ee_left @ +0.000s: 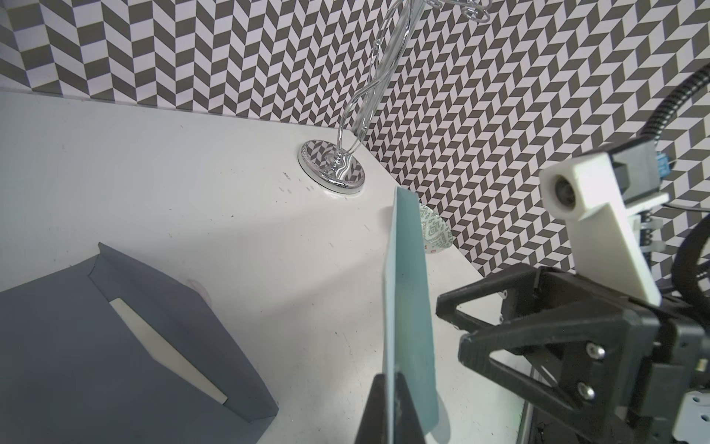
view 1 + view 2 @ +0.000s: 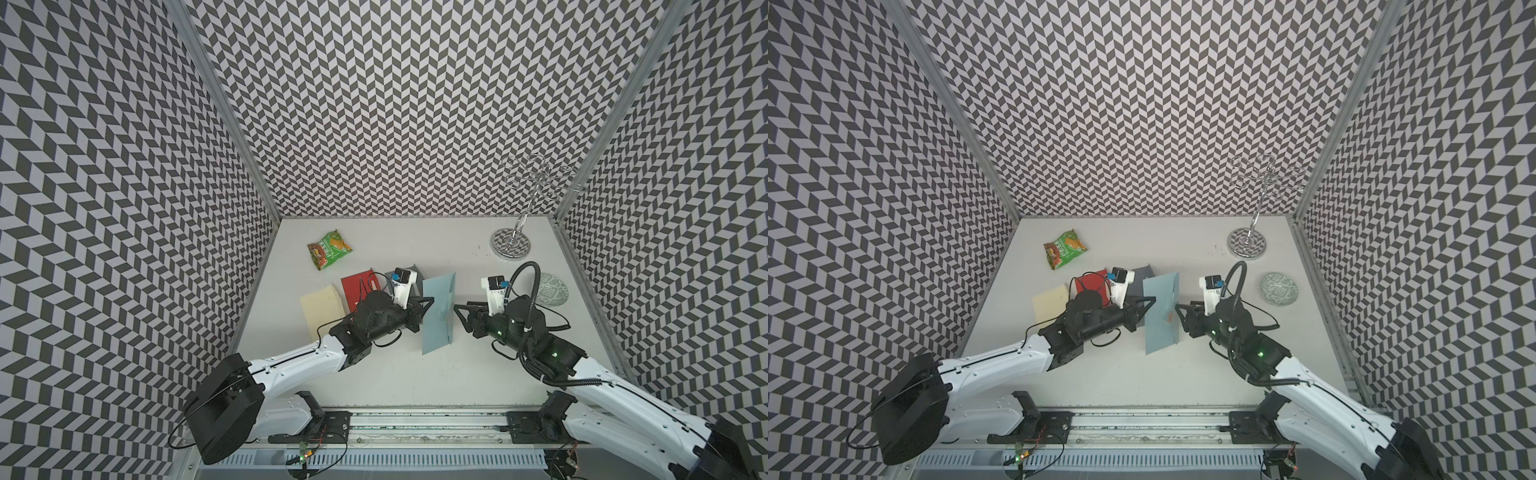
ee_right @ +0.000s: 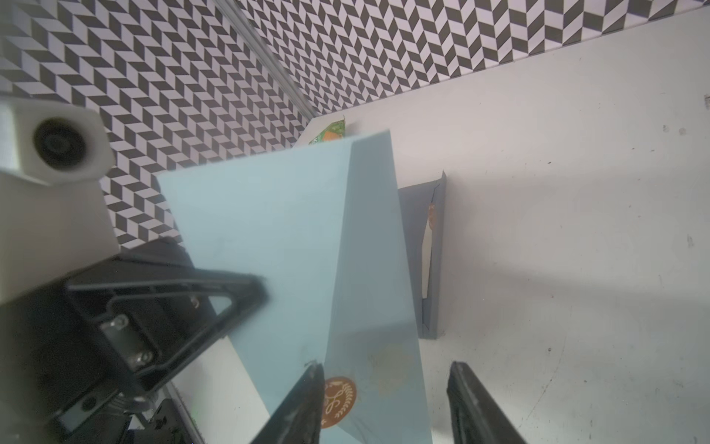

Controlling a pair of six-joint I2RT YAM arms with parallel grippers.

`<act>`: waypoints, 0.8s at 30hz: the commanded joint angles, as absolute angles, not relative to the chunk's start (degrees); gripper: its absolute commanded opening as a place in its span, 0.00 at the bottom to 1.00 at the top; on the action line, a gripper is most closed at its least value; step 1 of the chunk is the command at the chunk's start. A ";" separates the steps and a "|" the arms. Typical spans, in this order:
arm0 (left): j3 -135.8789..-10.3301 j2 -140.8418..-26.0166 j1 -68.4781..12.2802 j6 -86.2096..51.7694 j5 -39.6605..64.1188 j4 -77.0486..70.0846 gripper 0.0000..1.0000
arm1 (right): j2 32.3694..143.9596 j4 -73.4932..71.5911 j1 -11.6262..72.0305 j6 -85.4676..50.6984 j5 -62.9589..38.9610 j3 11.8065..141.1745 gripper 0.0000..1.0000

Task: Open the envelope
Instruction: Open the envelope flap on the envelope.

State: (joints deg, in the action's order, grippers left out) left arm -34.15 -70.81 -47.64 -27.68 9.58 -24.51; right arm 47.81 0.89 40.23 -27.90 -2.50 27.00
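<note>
The left pincer (image 1: 390,399) is clamped shut on an edge of the pale blue paper envelope (image 2: 437,316), holding it upright over the white worktop (image 2: 374,365) between the two arms. The right pincer (image 3: 386,369) stands partly open and grips nothing, its jaws just short of the triangular flap (image 3: 369,269) by the round gold seal (image 3: 338,399). This looks like the flap-grasping step: next it should close on the flap and peel gently away.

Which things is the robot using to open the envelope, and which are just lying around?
Using: blue envelope, left gripper holding it, right gripper open beside it.
Lying around: grey envelope, red envelope, cream envelope, snack packet, chrome stand, patterned dish.
</note>
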 commanded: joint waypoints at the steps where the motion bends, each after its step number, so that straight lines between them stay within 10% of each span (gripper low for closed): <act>1: -35.32 -70.04 -47.72 -25.89 8.13 -25.82 0.00 | 44.13 -6.28 40.05 -23.58 -8.05 24.52 0.56; 7: -35.08 -71.19 -47.74 -27.55 7.52 -28.46 0.00 | 41.42 -20.63 40.82 -24.08 -17.25 14.89 0.52; 24: -34.03 -70.04 -47.31 -28.35 10.11 -31.27 0.00 | 49.93 -26.25 46.23 -24.76 13.49 14.34 0.57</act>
